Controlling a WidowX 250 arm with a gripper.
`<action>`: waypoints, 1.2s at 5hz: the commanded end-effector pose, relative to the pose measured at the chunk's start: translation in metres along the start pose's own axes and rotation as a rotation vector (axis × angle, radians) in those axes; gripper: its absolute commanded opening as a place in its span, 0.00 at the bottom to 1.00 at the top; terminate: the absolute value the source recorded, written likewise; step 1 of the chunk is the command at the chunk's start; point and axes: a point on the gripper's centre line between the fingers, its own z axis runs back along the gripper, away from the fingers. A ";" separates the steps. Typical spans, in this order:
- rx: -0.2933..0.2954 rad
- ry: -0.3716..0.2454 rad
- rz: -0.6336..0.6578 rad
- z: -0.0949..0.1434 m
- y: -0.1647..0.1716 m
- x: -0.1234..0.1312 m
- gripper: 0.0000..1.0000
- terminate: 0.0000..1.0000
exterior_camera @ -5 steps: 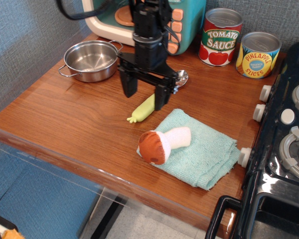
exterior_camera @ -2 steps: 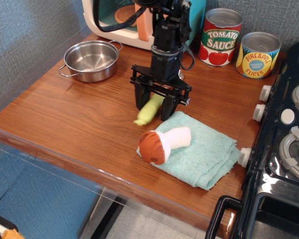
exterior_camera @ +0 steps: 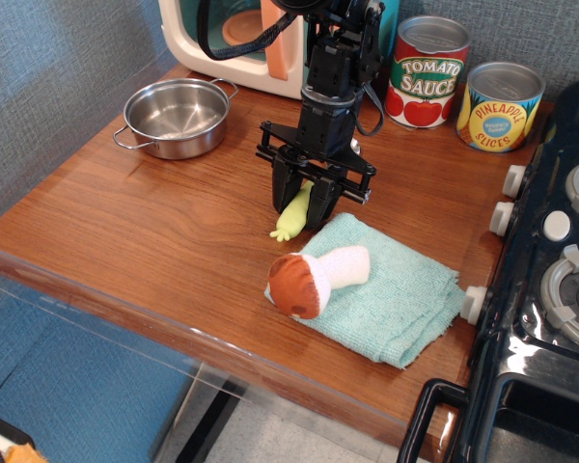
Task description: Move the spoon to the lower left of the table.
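The spoon (exterior_camera: 289, 221) lies on the reddish-brown table (exterior_camera: 145, 222) near its middle, just left of a green cloth. Only its pale yellow-green handle and nubby tip show; the silver bowl is hidden behind the gripper. My gripper (exterior_camera: 300, 212) stands upright over the handle with one finger on each side, closed in on it, fingertips down at the tabletop.
A plush mushroom (exterior_camera: 314, 275) lies on the green cloth (exterior_camera: 391, 294) right of the spoon. A steel pot (exterior_camera: 177, 116) sits at the back left, with a toy oven (exterior_camera: 222, 39) behind. Two cans (exterior_camera: 427, 72) (exterior_camera: 500, 106) stand at the back right. A black toy stove (exterior_camera: 550, 289) borders the right edge.
My gripper moved right and down over the spoon handle, then its fingers narrowed onto it. The handle shifted a little to the right.
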 end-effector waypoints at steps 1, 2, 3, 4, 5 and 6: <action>-0.044 -0.345 0.013 0.104 0.026 -0.008 0.00 0.00; -0.094 -0.302 0.063 0.120 0.061 -0.041 0.00 0.00; -0.149 -0.232 0.026 0.105 0.093 -0.076 0.00 0.00; -0.129 -0.155 -0.061 0.086 0.114 -0.112 0.00 0.00; -0.096 -0.097 -0.109 0.069 0.126 -0.142 0.00 0.00; -0.048 -0.033 -0.102 0.052 0.139 -0.155 0.00 0.00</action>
